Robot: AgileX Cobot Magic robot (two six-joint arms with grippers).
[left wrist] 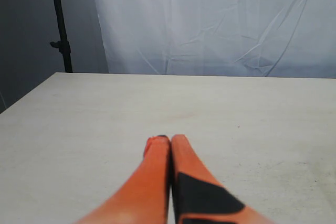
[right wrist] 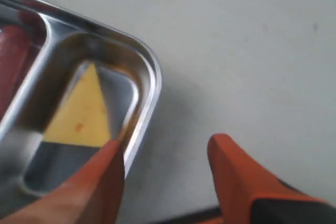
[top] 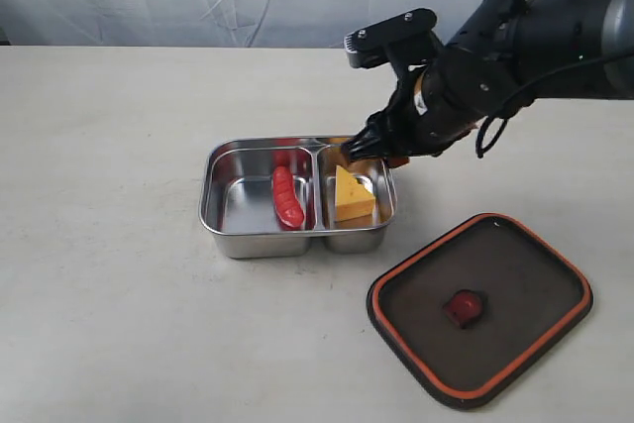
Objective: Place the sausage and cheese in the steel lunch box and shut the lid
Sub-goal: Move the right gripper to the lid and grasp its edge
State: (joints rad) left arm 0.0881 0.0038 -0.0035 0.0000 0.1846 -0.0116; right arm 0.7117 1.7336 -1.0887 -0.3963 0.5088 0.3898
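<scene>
- Sausage and cheese are lying in separate compartments of the box; the lid is lying seal-up on the worktop, well apart.
- Right jaws are hanging apart, empty, over the box's corner — leaving low risks nudging it.
- Left jaws are resting together, empty.
- Flipping the lid by its thin edge is risking a slip.

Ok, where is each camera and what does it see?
Exterior view: off the arms, looking down at the steel lunch box and lid; right arm shows.
Left wrist view: on the left arm, facing a white curtain across the table; shut left gripper shows.
Right wrist view: on the right arm, looking down at the cheese; open right gripper shows.
Shared: exterior and right wrist both show the cheese.
</scene>
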